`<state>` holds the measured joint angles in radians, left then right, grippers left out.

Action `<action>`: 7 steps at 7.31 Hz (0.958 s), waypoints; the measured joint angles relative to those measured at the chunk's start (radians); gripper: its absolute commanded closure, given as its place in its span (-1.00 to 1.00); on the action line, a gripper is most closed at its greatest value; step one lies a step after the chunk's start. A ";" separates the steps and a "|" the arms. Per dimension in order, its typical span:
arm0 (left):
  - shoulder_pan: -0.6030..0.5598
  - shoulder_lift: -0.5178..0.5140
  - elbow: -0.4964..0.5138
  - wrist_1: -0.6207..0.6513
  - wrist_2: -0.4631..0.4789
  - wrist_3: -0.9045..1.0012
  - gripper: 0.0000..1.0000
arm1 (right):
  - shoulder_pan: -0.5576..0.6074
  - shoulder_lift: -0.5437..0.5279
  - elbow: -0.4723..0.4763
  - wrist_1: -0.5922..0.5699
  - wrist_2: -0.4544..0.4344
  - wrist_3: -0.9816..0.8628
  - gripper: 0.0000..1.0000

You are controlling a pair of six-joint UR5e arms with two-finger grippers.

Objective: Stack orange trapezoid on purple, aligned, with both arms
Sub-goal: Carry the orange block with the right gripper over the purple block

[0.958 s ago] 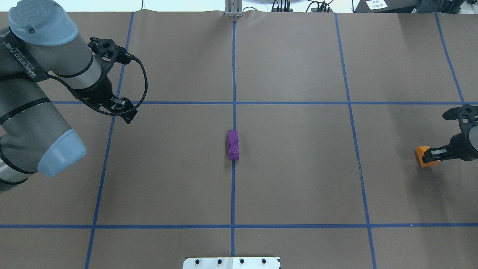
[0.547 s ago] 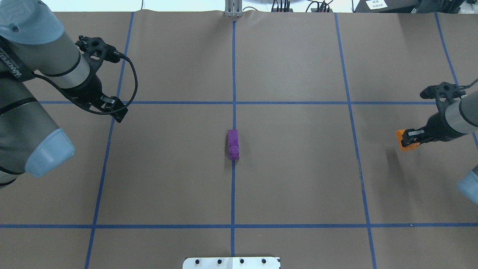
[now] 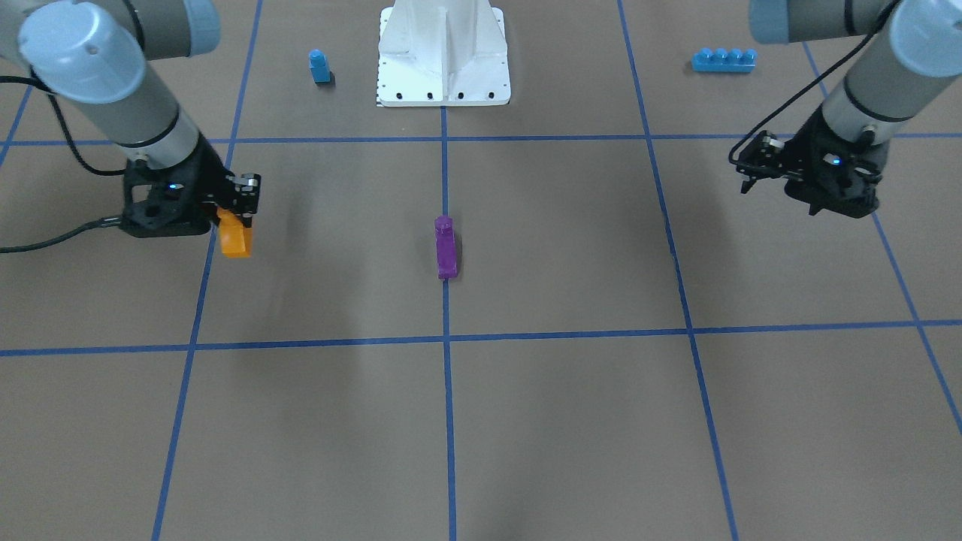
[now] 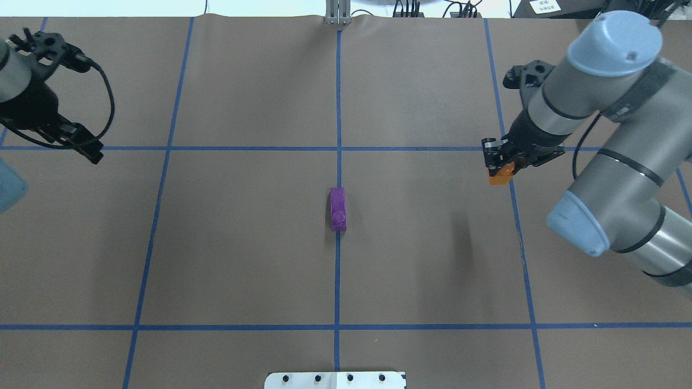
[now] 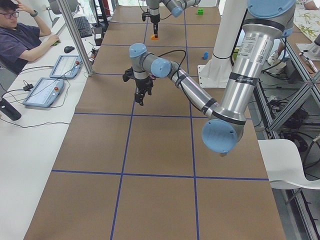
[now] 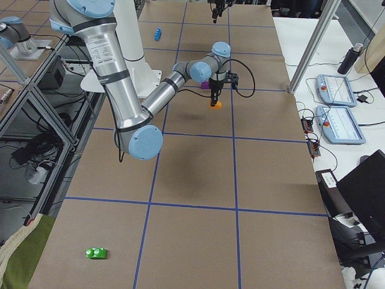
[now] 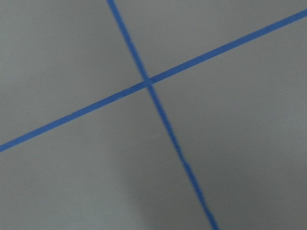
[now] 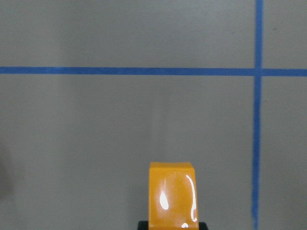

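The orange trapezoid (image 4: 500,174) hangs above the table with my right gripper (image 4: 498,162) shut on it, right of centre near a blue tape line. It also shows in the front-facing view (image 3: 235,242) and fills the bottom of the right wrist view (image 8: 172,196). The purple block (image 4: 338,209) lies alone on the centre tape line (image 3: 445,246), well left of the orange one. My left gripper (image 4: 92,154) hovers at the far left edge, open with nothing between its fingers (image 3: 745,174).
A small blue one-stud block (image 3: 319,66) and a long blue brick (image 3: 723,59) lie on either side of the white base pedestal (image 3: 443,56). A green block (image 6: 96,253) sits far off. A person (image 5: 20,40) sits at the side desk.
My right arm has carried the orange trapezoid leftward from the table's right edge toward the centre. My left arm has pulled back further left.
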<state>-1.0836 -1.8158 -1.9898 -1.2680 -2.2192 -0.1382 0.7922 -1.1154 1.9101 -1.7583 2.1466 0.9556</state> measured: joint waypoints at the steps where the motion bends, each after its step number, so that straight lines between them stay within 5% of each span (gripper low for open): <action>1: -0.039 0.034 0.002 0.000 -0.007 0.069 -1.00 | -0.049 0.088 -0.044 -0.008 -0.004 0.064 1.00; 3: -0.068 0.071 0.002 0.000 -0.012 0.119 -1.00 | -0.131 0.243 -0.161 -0.010 -0.020 0.141 1.00; 7: -0.072 0.088 -0.003 -0.001 -0.045 0.122 -1.00 | -0.263 0.362 -0.277 0.012 -0.153 0.159 1.00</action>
<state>-1.1553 -1.7282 -1.9924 -1.2686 -2.2642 -0.0166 0.5295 -0.7537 1.6327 -1.7462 1.9941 1.1150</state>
